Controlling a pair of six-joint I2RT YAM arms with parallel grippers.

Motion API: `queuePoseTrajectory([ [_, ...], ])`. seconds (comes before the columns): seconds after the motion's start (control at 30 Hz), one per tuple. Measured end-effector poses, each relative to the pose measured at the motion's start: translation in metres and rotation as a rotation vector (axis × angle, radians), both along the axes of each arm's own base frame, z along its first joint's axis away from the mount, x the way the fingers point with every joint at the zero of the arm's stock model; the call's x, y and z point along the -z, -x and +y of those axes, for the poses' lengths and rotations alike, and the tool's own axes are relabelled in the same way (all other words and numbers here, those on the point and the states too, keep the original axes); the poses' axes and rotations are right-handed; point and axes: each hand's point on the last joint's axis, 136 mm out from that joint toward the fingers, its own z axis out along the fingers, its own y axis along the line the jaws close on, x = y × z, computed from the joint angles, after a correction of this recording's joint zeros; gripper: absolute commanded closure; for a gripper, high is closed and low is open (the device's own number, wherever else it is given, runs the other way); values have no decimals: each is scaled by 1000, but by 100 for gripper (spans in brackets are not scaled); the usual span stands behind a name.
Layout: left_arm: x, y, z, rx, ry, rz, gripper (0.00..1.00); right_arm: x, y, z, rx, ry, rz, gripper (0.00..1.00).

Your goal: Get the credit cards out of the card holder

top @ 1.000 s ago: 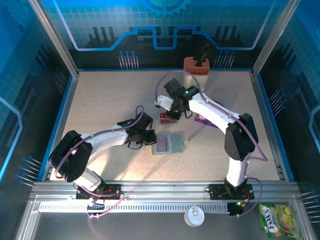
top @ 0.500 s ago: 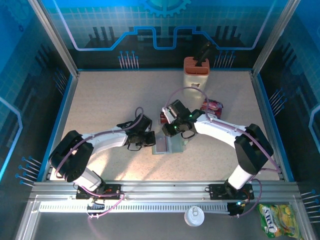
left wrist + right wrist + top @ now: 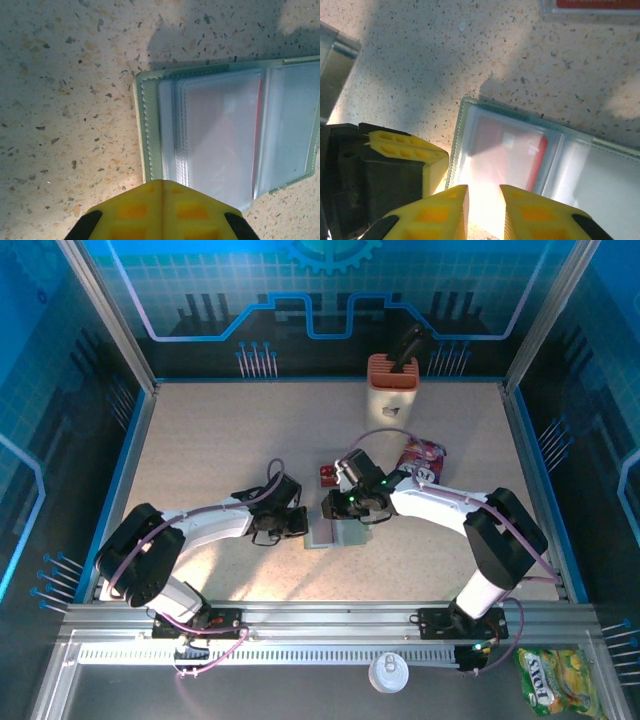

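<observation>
The card holder (image 3: 342,536) lies open on the table, green-edged with clear sleeves (image 3: 220,120). A red credit card (image 3: 540,159) sits inside one sleeve, and its edge (image 3: 258,130) also shows in the left wrist view. Another red card (image 3: 328,476) lies flat on the table just behind the holder (image 3: 590,4). My left gripper (image 3: 303,527) is shut, its tip (image 3: 162,186) at the holder's left edge. Its yellow fingers (image 3: 405,147) appear beside that edge. My right gripper (image 3: 333,510) hovers over the holder's left panel, jaws a narrow gap apart (image 3: 483,195), nothing between them.
A crinkled purple-red snack packet (image 3: 422,458) lies right of the loose card, behind my right forearm. An orange-and-cream block (image 3: 392,382) stands at the back edge. Blue walls enclose the table. A yellow bag (image 3: 553,680) and a white lid (image 3: 388,672) lie off the table.
My right gripper has come forward from over the loose red card to the holder, uncovering the snack packet. My left gripper has closed fully and stayed at the holder's left edge.
</observation>
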Motion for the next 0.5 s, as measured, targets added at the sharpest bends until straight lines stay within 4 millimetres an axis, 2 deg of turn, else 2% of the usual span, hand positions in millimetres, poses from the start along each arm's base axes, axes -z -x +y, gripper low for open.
queuePoseTrajectory([
  [0.17,4,-3,2,-20,1,12,96,8,4,7,9,-41,62,70],
  [0.5,13,-4,1,-22,-6,24,96,20,10,12,3,-54,128,68],
])
